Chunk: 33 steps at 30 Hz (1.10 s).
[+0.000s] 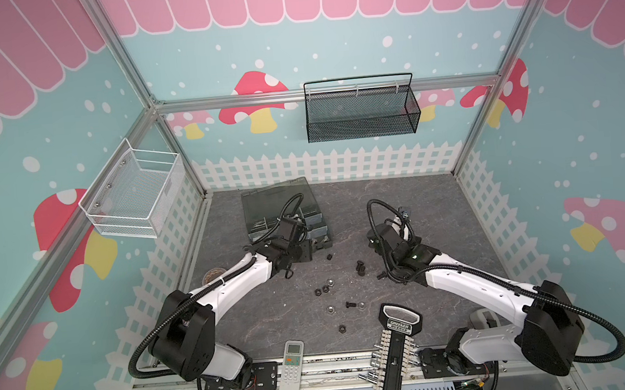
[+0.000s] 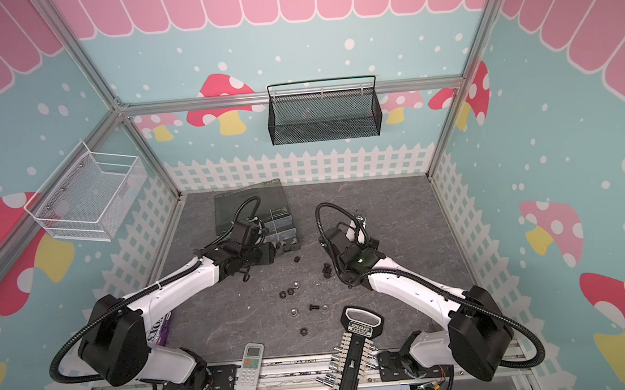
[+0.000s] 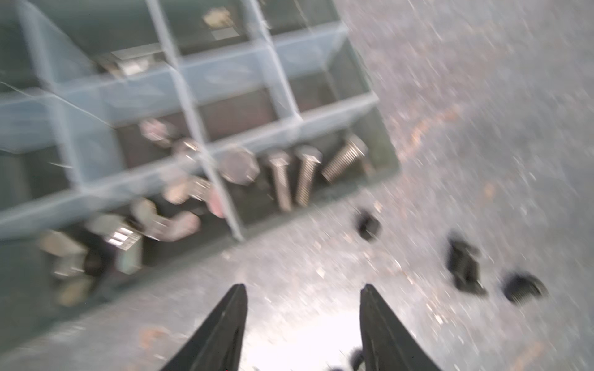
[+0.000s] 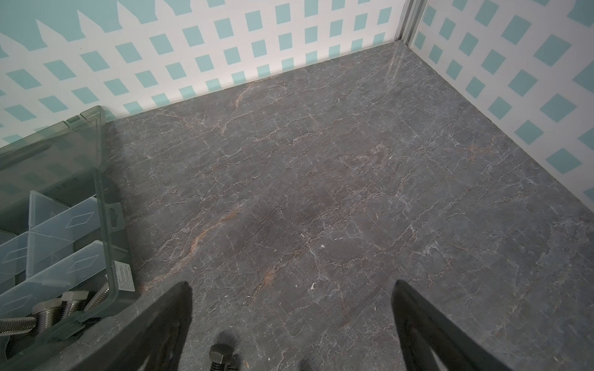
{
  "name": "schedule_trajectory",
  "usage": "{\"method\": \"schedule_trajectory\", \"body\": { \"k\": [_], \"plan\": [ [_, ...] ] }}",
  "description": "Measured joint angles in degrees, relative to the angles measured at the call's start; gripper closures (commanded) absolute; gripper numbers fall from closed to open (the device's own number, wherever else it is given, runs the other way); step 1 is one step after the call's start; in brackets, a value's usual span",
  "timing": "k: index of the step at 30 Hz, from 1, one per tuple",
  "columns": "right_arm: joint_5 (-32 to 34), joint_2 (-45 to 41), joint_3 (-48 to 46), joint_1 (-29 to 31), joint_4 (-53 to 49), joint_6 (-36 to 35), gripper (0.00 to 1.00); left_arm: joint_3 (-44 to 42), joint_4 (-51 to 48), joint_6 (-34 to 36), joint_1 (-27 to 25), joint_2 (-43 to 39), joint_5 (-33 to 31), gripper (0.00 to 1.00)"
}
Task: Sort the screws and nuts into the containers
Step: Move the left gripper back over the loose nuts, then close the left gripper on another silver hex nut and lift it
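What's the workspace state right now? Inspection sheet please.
Surface: dark marbled tabletop, bare at the far right.
Job's things: organizer box lid open; silver screws in a corner compartment; black nuts and a loose black screw on the tabletop.
Clutter: remote control and socket rack at the front edge.
Grippers: left claw open, empty, beside the box; right claw open, empty, near a second black screw.
Cables: black hoses loop off both arms; no snag seen.
Surroundings: black mesh basket and white wire basket on the walls.

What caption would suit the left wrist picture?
Parted jaws near an organizer box holding silver screws; black screws lie loose on the table.
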Motion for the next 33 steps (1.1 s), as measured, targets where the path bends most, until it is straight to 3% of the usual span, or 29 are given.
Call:
{"method": "schedule_trajectory", "body": {
  "k": [13, 23, 33],
  "plan": [
    [0.2, -1.5, -0.3, -0.3, -0.2, 0.5, 0.02, -0.9, 0.2, -0.4, -9.8, 8.5, 4.3, 0.31],
    [2.4, -8.8, -3.8, -1.2, -1.1, 2.3, 0.02, 5.1, -3.5, 2.5, -12.6, 15.7, 3.9, 0.44],
    [3.1, -10.2, -5.4, -1.5, -1.4, 3.2, 0.02, 8.5, -9.3, 3.8, -14.4, 19.8, -0.3, 0.50]
  ]
}}
